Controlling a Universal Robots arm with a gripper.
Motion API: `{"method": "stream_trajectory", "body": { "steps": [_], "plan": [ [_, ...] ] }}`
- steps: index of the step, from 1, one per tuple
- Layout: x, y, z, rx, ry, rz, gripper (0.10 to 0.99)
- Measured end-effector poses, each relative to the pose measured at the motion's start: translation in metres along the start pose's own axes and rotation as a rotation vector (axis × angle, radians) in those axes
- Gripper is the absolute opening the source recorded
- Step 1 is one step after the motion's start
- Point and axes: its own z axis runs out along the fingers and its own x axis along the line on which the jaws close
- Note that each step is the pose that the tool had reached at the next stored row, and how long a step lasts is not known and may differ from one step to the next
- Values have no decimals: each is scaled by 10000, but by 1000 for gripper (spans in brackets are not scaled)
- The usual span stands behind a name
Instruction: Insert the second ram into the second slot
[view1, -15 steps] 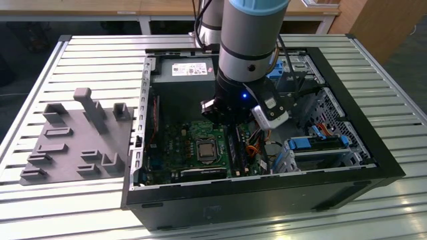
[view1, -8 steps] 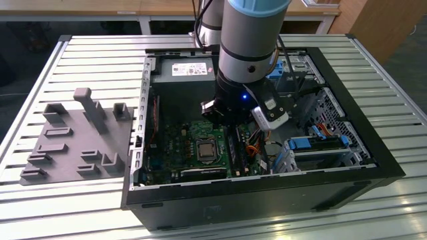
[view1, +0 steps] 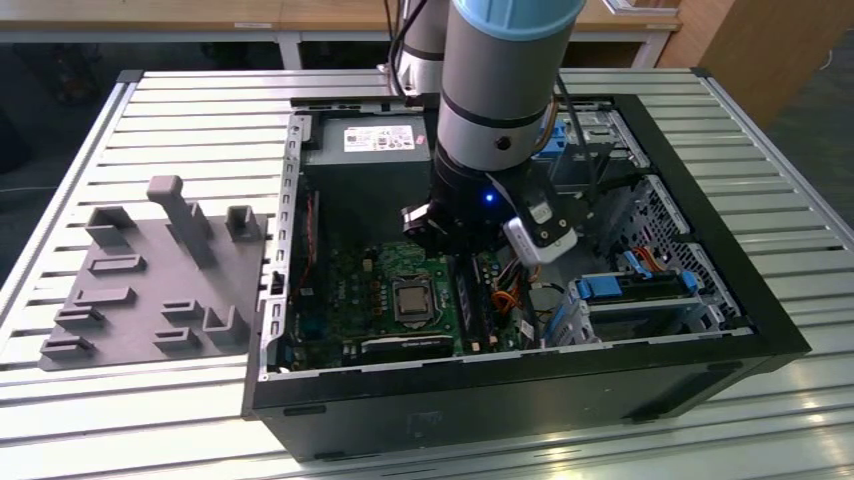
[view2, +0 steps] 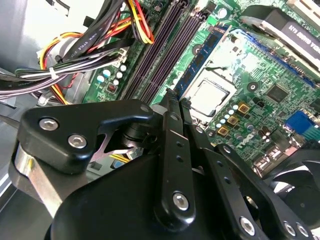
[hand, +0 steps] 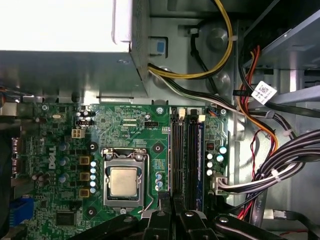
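Fingers (view2: 172, 131) clenched on second ram (view2: 202, 57), near end hidden between them; thin blue stick, dark chips.

arm (view1: 501, 100): grey tube, pale-blue cap | jaws: black links, silver screws

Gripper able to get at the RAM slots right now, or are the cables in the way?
Probably yes. The gripper hangs right over the RAM slots, and the cable bundle lies off to one side of them, not across.
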Motion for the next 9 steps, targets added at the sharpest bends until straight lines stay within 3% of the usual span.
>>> {"method": "stream_trajectory", "body": {
  "steps": [9],
  "plan": [
    [0, -2, 30, 2, 1, -1, 133]
  ]
}}
